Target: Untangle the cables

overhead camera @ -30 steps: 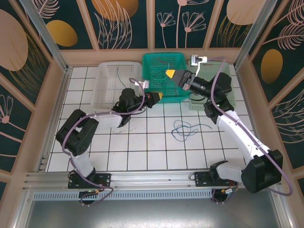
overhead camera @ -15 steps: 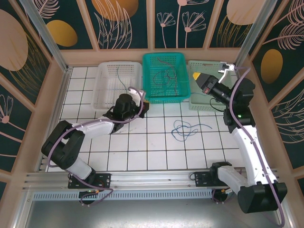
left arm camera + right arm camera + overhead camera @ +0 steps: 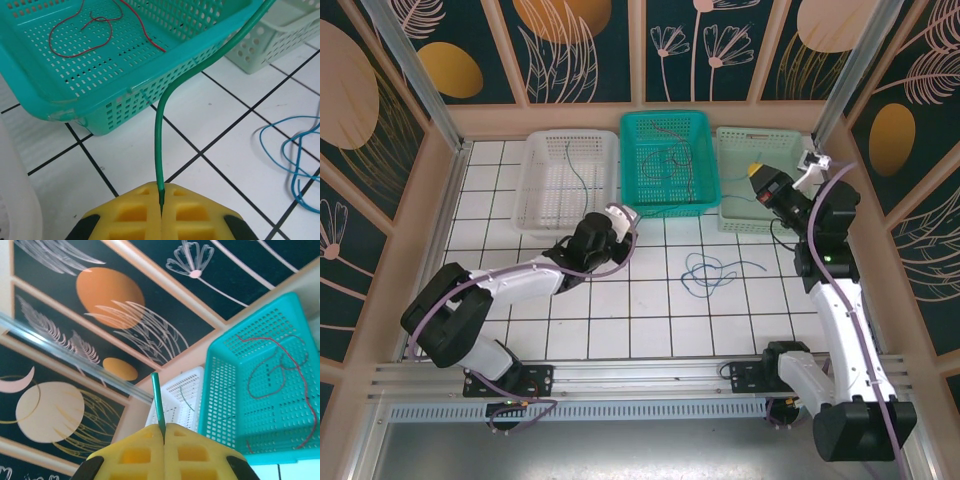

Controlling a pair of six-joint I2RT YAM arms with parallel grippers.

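My left gripper [image 3: 161, 192] is shut on the end of a green cable [image 3: 162, 120]. The cable rises past the front corner of the teal basket [image 3: 150, 82] and leaves the view at the upper right. My right gripper [image 3: 164, 432] is shut on a green cable [image 3: 157, 400] whose short end sticks up from the pads. In the top view the left gripper [image 3: 620, 218] sits by the teal basket's [image 3: 632, 150] front left corner. The right gripper [image 3: 757, 172] hangs over the pale green basket [image 3: 735, 222]. A red cable [image 3: 665, 160] lies in the teal basket. A blue cable [image 3: 710, 270] curls on the tiles.
A white basket [image 3: 535, 185] at the back left holds a thin green wire [image 3: 575, 172]. The three baskets stand in a row against the back wall. Wooden side walls [image 3: 415, 210] close the cell on the left and right.
The right arm has swung right, from over the teal basket to over the pale green basket. The left gripper has moved a little away from the teal basket's front. Both stay shut.
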